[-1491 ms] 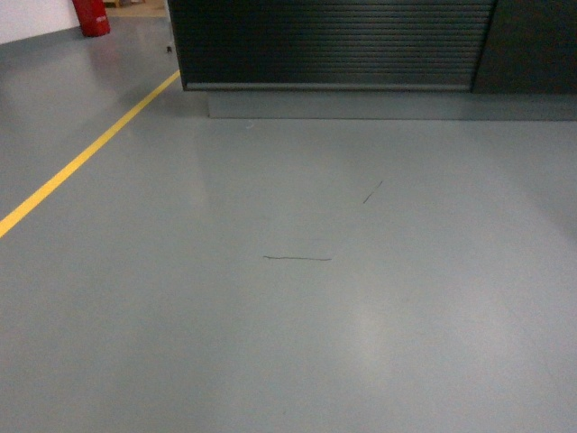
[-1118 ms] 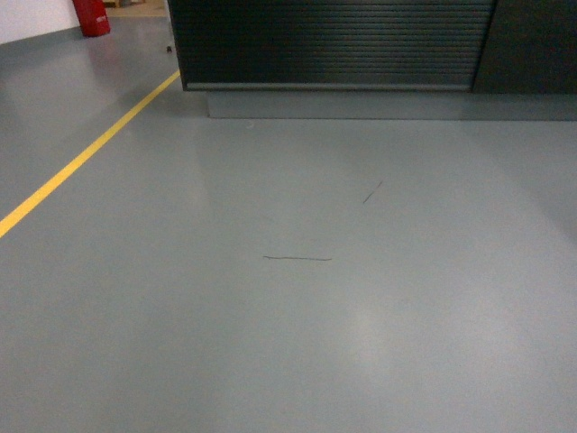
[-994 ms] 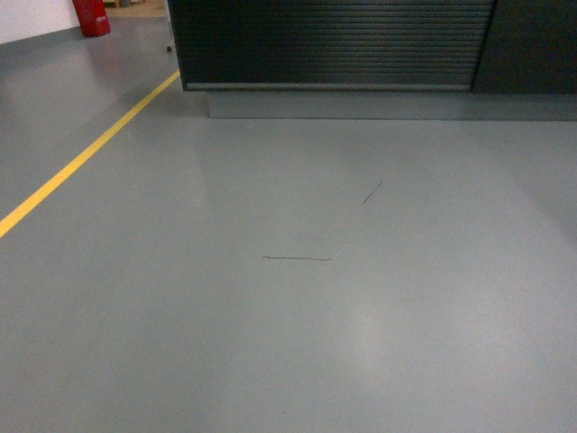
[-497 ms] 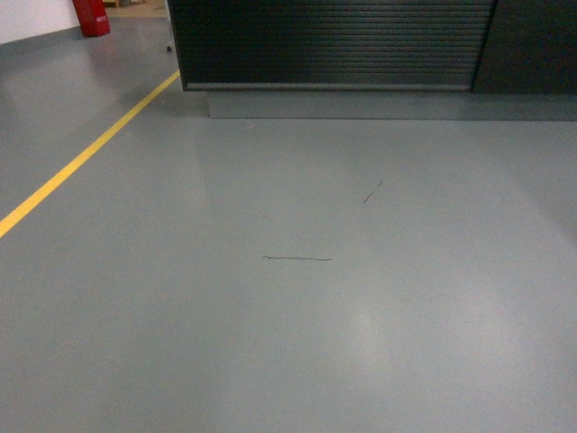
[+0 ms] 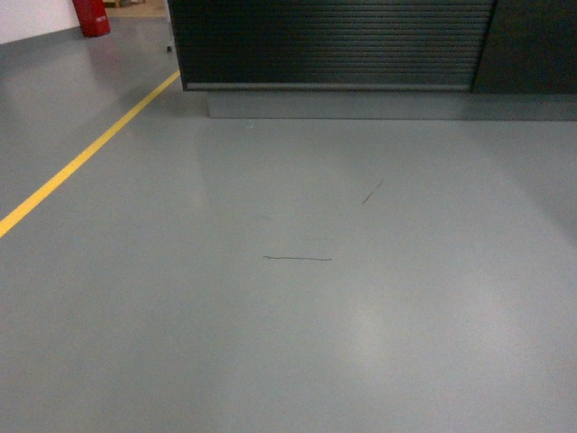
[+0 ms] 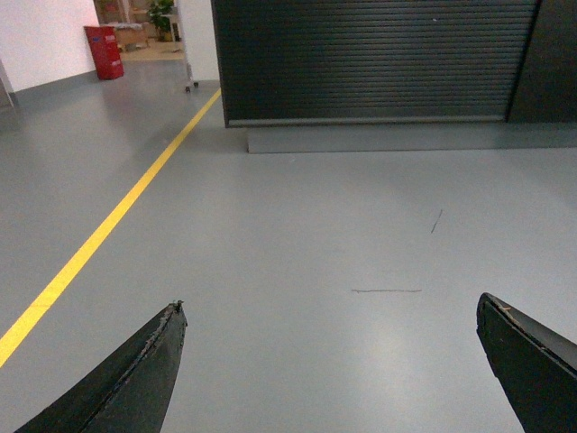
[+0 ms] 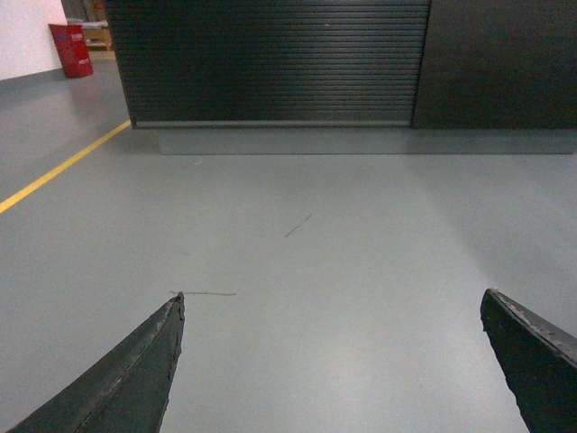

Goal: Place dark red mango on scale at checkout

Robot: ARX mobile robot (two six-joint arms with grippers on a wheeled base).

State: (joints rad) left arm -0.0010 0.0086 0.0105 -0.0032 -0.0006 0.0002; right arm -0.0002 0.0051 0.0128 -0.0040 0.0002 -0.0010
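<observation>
Across the upper frame: the checkout (image 5: pixel 334 45) shows only its dark slatted front and grey plinth; its top is cut off in every view.
Floor: bare grey floor (image 5: pixel 297 343) fills the rest of the head view, with a thin dark scuff (image 5: pixel 297 259) near the middle and a shorter one (image 5: pixel 371 191) above and right of it.
Left side of frame: a yellow line (image 5: pixel 86 153) runs diagonally from the lower left edge up toward the counter's left corner; a red cabinet (image 5: pixel 90 16) stands in the upper left corner.
Dark red mango: not visible in any view; I cannot tell where it is.
Scale: not visible either; if it sits on the counter top, that is out of frame.
Left gripper (image 6: pixel 329 361): jaws spread wide at the bottom corners of its wrist view, nothing between them but floor.
Right gripper (image 7: pixel 329 361): likewise spread wide and empty, facing the counter front.
Containers: none in sight, so nothing to report inside any.
Progress: as I judge it, nothing of the task is done. Neither arm holds fruit and the robot stands well back from the counter.
Left to do: find and pick up the mango, approach the checkout, locate the scale, set the fruit on it.
</observation>
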